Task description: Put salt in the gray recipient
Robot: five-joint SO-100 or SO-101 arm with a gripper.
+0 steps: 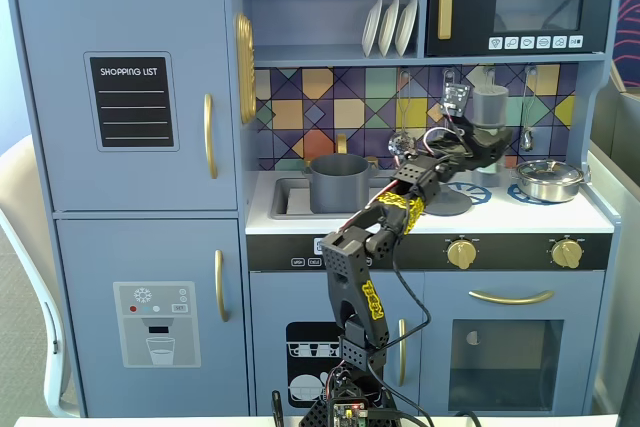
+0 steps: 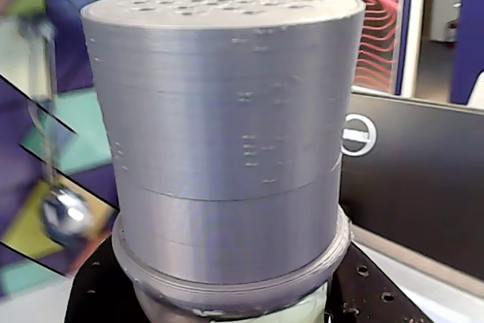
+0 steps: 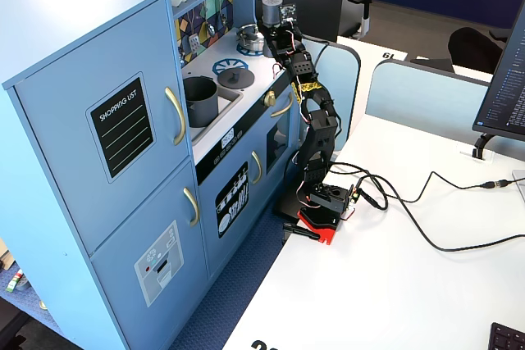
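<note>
We've got the salt shaker [image 1: 490,107] pinched upright in the gripper [image 1: 487,143], lifted above the toy kitchen counter [image 1: 500,213] right of the gray pot [image 1: 339,183]. The pot sits in the sink, and we can't see inside it. Up close, the shaker's holed cap [image 2: 219,104] fills the wrist view, hiding the fingers.

Recipient [image 1: 337,183] in sink [image 1: 290,199]; salt [image 1: 489,105] raised right of it

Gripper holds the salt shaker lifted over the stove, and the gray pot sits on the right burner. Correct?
Not quite. The gripper does hold the salt shaker lifted, but a fixed view shows the gray pot in the sink at left; the silver pan is at right.
</note>
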